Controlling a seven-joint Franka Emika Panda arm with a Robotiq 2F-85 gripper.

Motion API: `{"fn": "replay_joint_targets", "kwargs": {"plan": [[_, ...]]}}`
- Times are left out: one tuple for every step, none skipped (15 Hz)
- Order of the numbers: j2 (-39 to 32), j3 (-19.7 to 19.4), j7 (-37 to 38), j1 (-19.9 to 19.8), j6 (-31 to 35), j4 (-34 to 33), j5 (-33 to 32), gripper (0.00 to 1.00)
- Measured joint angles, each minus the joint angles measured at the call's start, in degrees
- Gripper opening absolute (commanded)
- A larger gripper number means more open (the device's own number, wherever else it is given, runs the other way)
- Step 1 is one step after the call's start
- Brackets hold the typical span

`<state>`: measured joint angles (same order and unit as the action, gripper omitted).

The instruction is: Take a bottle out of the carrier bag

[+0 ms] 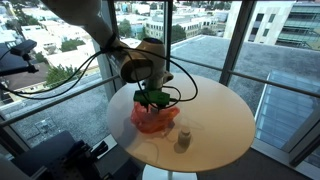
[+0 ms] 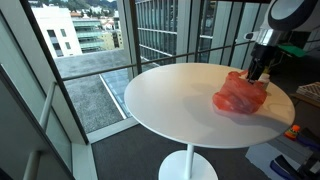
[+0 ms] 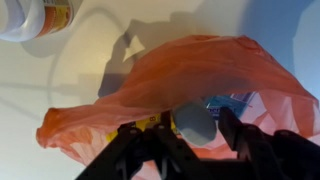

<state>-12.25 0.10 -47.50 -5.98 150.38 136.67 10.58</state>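
Observation:
A red-orange carrier bag [image 1: 152, 122] lies on the round white table [image 1: 215, 112]; it also shows in an exterior view [image 2: 240, 98] and in the wrist view [image 3: 170, 75]. My gripper [image 1: 152, 99] [image 2: 258, 70] reaches down into the bag's open mouth. In the wrist view its two fingers [image 3: 196, 118] are closing on both sides of the grey-blue cap of a bottle [image 3: 195, 130] inside the bag. A blue label [image 3: 225, 102] shows beside it. The rest of that bottle is hidden by the bag.
Another small bottle [image 1: 183, 140] stands upright on the table beside the bag, near the table's edge; it shows at the wrist view's top left [image 3: 30, 15]. Glass walls and railings surround the table [image 2: 170, 100].

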Motion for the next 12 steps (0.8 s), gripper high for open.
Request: {"fn": "replay_joint_targets", "kwargs": {"plan": [[-0.1,0.1,0.0,0.0,0.3,0.0,0.0,0.16],[-0.1,0.2,0.0,0.0,0.8,0.0,0.0,0.11],[-0.1,0.3,0.0,-0.1,1.3,-0.1,0.0,0.1],[-0.1,0.3,0.0,-0.1,1.6,-0.2,0.0,0.1],[0.0,0.4,0.0,-0.1,1.8,-0.2,0.0,0.1],[0.1,0.4,0.0,-0.1,1.9,-0.2,0.0,0.1],[0.4,0.4,0.1,-0.2,1.9,-0.3,0.0,0.1],[0.8,0.4,0.2,-0.4,1.9,-0.4,0.0,0.1],[1.4,0.4,0.3,-0.6,1.9,-0.5,0.0,0.1],[2.1,0.4,0.4,-0.9,1.7,-0.6,0.0,0.1],[2.9,0.4,0.6,-1.2,1.4,-0.9,0.1,0.1],[3.8,0.3,1.0,-1.5,0.8,-1.2,0.4,0.1]]}}
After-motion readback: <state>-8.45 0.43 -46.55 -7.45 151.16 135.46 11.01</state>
